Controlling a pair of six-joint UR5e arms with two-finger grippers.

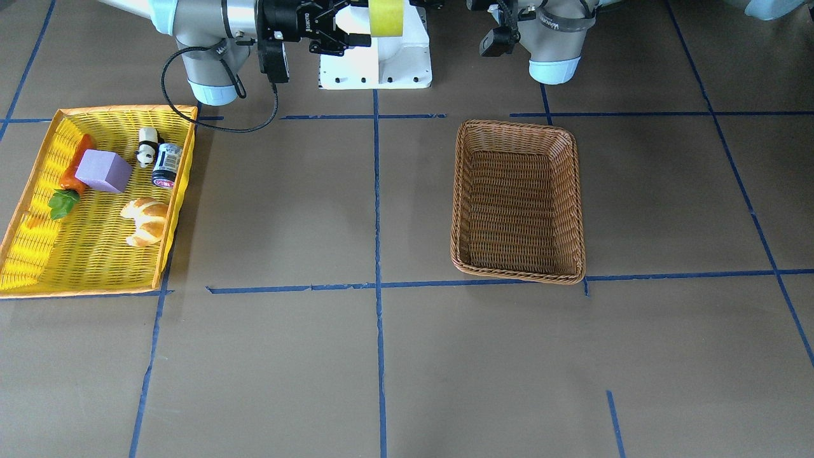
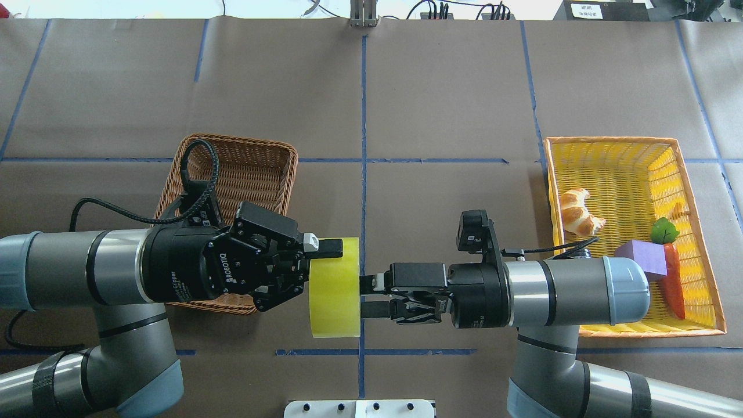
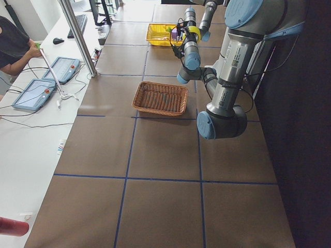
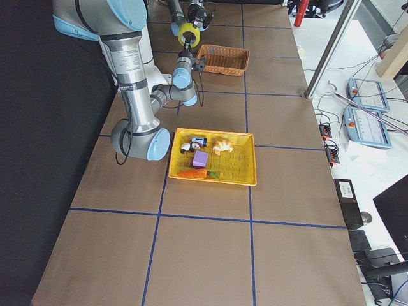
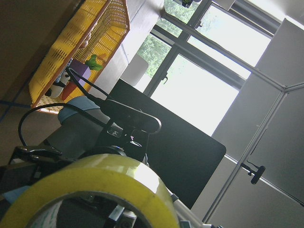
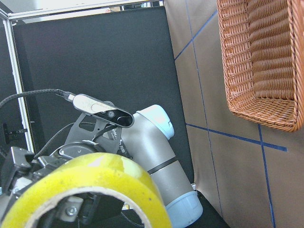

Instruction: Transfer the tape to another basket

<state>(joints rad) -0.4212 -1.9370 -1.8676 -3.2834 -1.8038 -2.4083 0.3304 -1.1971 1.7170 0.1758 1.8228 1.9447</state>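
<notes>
Currently listed, item first: tape (image 2: 335,290), a wide yellow roll, off the table (image 2: 441,104) and in the air, lodged directly between the two sets of jaws. Core axis: level, running along the line from one gripper to the other, so each flat face looks into one set of jaws. The left gripper (image 2: 332,260) is at the face on its own side. One finger (image 2: 329,248) is laid along the roll's outer surface at the far rim, and its partner is hidden by the roll. It is judged clamped on the roll's wall and bearing the weight. The right gripper (image 2: 365,296) is at the opposite face. Both fingers (image 2: 371,283) are in plain view, a wide gap between them and nothing in that gap, with the tips just at the face and not seen to enter the core. It is judged free of the roll. Nearer arm: the left, by contact. The basket (image 2: 249,174), brown wicker, sits low on the table, back behind the left jaws and beneath that wrist, on the side away from the right jaws. The coming move is judged a handover of the roll to the right gripper, the left jaws then opening. Also entered: the yellow basket (image 2: 627,168), well behind the right jaws, holding a purple cube (image 2: 641,258) among other goods.
</notes>
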